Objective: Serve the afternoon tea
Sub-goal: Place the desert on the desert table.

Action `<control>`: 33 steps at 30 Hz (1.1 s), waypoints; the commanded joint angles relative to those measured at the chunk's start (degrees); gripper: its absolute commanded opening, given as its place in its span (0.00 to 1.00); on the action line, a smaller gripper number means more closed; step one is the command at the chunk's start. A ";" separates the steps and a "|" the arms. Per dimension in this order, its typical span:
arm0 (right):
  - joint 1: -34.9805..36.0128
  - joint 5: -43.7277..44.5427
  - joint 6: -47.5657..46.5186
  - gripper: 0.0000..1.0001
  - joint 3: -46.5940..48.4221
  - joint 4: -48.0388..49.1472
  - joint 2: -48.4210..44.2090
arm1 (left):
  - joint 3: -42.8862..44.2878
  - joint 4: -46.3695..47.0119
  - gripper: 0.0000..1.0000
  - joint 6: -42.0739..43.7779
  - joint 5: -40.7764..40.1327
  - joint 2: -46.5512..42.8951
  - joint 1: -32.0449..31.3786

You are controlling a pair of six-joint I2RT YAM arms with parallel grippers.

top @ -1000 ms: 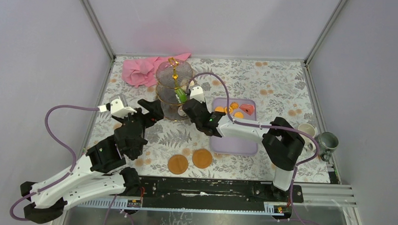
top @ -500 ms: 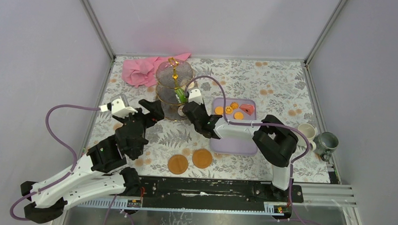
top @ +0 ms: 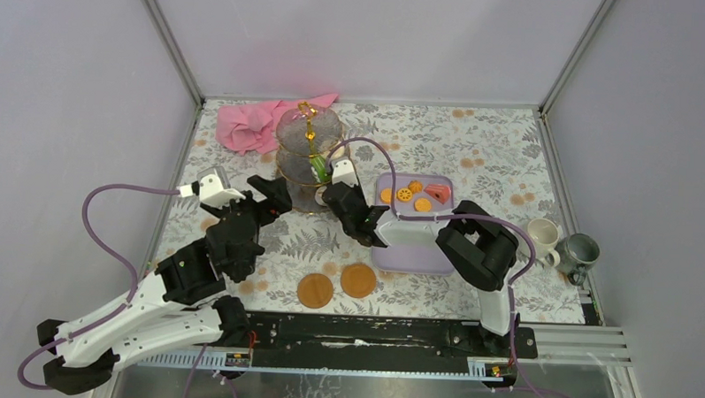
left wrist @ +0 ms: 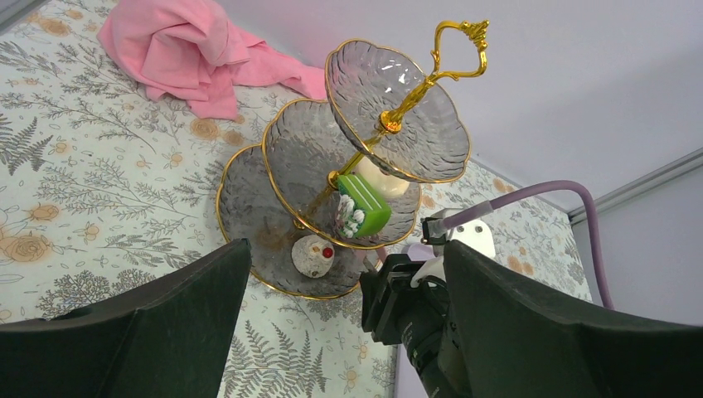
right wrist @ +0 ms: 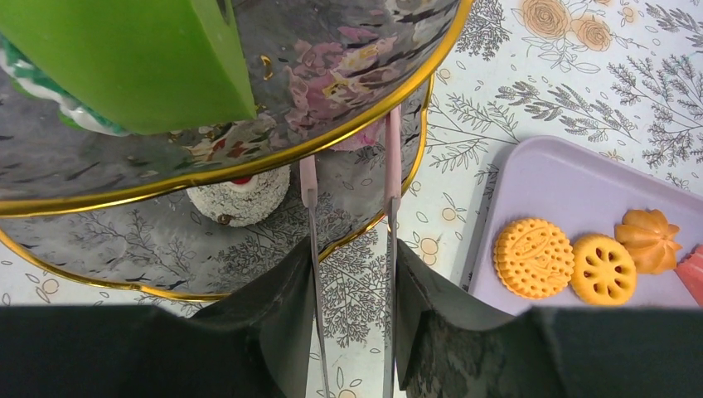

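Leftward is where the right arm's elbow has swung since a second ago, covering more of the tray, while the left arm has kept its place.

The three-tier stand (top: 308,158) sits toward the back of the table (top: 475,150), left of centre. Its three scalloped plates of smoky clear glass are rimmed in gold, shrink toward the top, and are threaded on a gold stem ending in a curled handle. A green cake (left wrist: 365,203) with white and green trim along one edge lies on the middle tier. A pale item behind it is too hidden to name. On the bottom tier stands a white cupcake (left wrist: 313,255) with a red dot on top.

The right gripper (top: 334,197) is at the stand's right side, clamped on the pink tongs (right wrist: 308,191). Their two thin arms run out between its fingers and pass under the middle tier's gold rim, which hides their tips. The left gripper (top: 265,203) hovers near the stand's left side with its jaws spread wide and nothing between them.

Just right of the stand lies the lilac tray (top: 409,245), with orange biscuits (right wrist: 533,257) at its far end. A pink cloth (top: 254,125) is bunched near the stand's back left. Two brown discs (top: 315,290) lie near the front edge. The cream mug (top: 542,232) and grey-green mug (top: 580,251) stand side by side at the right edge.
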 commanded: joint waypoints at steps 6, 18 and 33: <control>-0.73 3.00 -0.22 0.52 0.81 2.94 0.11 | -0.12 2.30 0.93 0.62 -1.97 -0.20 0.18; -0.79 3.13 -0.52 0.51 -0.35 2.72 -2.65 | 0.47 1.69 0.93 0.30 -1.73 -0.16 0.19; 0.18 3.75 -0.71 0.49 -4.21 2.56 -8.86 | 2.47 0.95 0.92 -0.13 -1.51 1.87 0.19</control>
